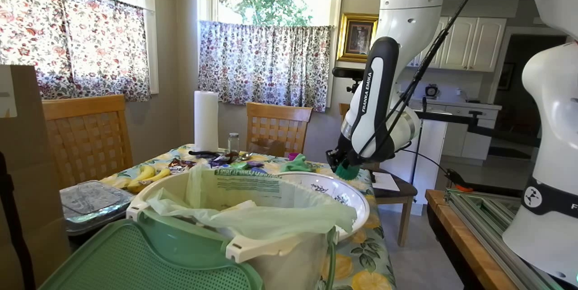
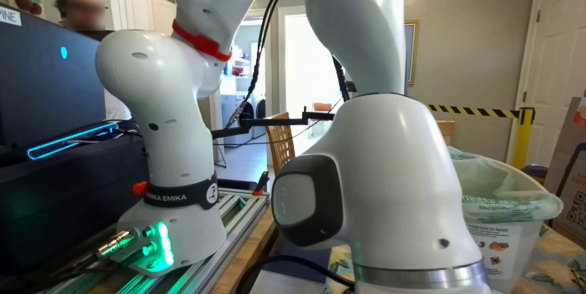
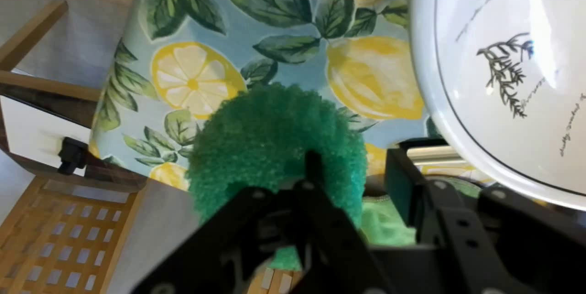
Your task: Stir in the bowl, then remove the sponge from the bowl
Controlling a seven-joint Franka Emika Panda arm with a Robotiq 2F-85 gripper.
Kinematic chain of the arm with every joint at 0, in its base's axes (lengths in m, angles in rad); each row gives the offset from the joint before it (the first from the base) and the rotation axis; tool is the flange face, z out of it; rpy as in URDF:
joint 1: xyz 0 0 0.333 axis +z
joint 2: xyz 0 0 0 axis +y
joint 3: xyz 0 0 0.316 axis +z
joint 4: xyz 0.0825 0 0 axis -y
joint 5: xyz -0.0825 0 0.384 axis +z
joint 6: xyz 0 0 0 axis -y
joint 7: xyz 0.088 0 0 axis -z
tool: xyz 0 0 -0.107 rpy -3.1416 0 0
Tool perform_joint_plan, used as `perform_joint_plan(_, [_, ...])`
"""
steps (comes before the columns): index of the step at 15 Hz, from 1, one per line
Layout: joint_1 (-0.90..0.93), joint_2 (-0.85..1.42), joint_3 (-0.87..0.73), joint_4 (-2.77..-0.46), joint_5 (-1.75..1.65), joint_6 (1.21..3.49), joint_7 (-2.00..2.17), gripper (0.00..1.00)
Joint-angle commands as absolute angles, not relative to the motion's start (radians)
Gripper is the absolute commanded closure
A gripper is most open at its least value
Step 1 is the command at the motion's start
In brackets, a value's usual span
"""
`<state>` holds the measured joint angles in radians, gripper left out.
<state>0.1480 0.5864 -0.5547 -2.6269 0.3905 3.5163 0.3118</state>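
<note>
The bowl (image 1: pixel 356 202) is wide and white inside with dark sprig patterns. The bin partly hides it in an exterior view; its near part shows at the right of the wrist view (image 3: pixel 485 133), with nothing in that part. The green sponge (image 1: pixel 347 172) is outside the bowl, by the table's edge, at my gripper's tip. In the wrist view the sponge (image 3: pixel 274 133) lies around and behind the left finger. My gripper (image 3: pixel 357 170) also shows in an exterior view (image 1: pixel 336 160). Its fingers are apart, with a gap between the sponge and the right finger.
A green-and-white bin (image 1: pixel 289 258) with a plastic liner stands close before the bowl. A green cloth (image 1: pixel 298 163), a jar (image 1: pixel 233 143), a paper towel roll (image 1: pixel 206 120) and bananas (image 1: pixel 146 178) are on the table. A chair holds a white sheet (image 1: pixel 384 181).
</note>
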Motion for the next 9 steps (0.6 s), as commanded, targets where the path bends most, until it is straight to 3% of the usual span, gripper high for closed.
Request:
perform_joint_plan(1, [0.063,0.575,-0.494,-2.605,0.403,3.536,0.241,0.89])
perform_joint_plan(3, [0.027,0.57,-0.468,-2.599,0.395,3.539,0.239,1.0])
perform_joint_plan(7, [-0.038,0.557,-0.419,-2.591,0.379,3.538,0.246,0.98])
perform_joint_plan(8, [-0.051,0.555,-0.408,-2.589,0.376,3.538,0.247,0.64])
perform_joint_plan(9, [-0.069,0.552,-0.393,-2.587,0.368,3.54,0.25,0.64])
